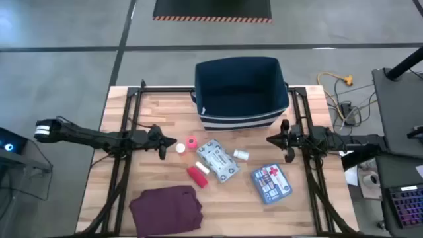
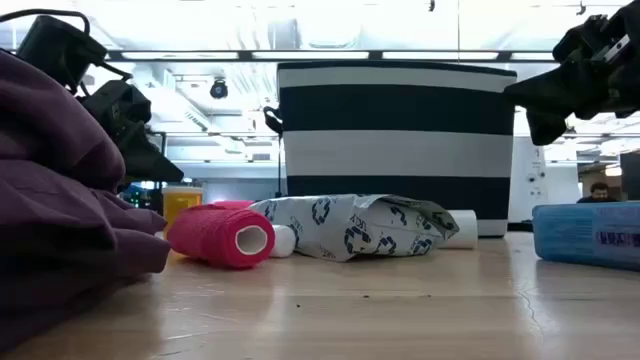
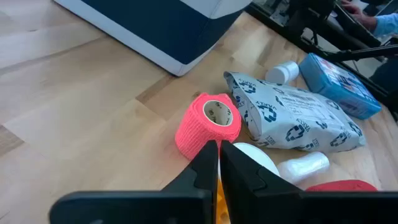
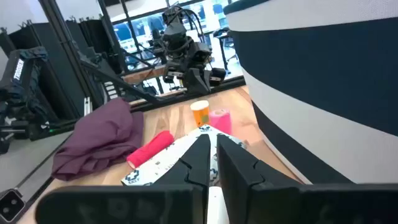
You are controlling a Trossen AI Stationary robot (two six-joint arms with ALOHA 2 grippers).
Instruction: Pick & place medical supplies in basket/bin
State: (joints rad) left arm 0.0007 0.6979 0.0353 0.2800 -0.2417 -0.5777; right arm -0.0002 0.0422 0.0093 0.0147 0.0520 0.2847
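- The medical supplies lie loose on the table (image 1: 158, 112) just in front of the bin, between the two arms
- The grey-white printed packet (image 1: 219, 160) sits in the middle of the group, crumpled and lying flat
- A pink tape roll (image 1: 192, 143) lies beside the packet on the left arm's side, with a white-lidded orange pill bottle just next to it
- A red tape roll (image 1: 197, 176) lies on its side near the packet's front corner, touching or almost touching a small white roll (image 1: 202, 167)
- A white pill bottle rests by the packet's far edge, toward the right arm
- The blue first-aid pouch (image 1: 271, 183) with its red cross lies flat, nearer the right arm and apart from the packet
- The navy-blue bin (image 1: 241, 92) with white stripes near its base stands upright at the back of the table; nothing shows inside it from above
- The left end effector (image 1: 173, 141) hangs just beside the pink roll, its fingers drawn narrow, nearly together, holding nothing
- The right end effector (image 1: 269, 139) hovers near the bin's front corner, fingers likewise close together and empty
- A folded maroon cloth (image 1: 166, 209) lies at the table's front edge, well apart from the supplies
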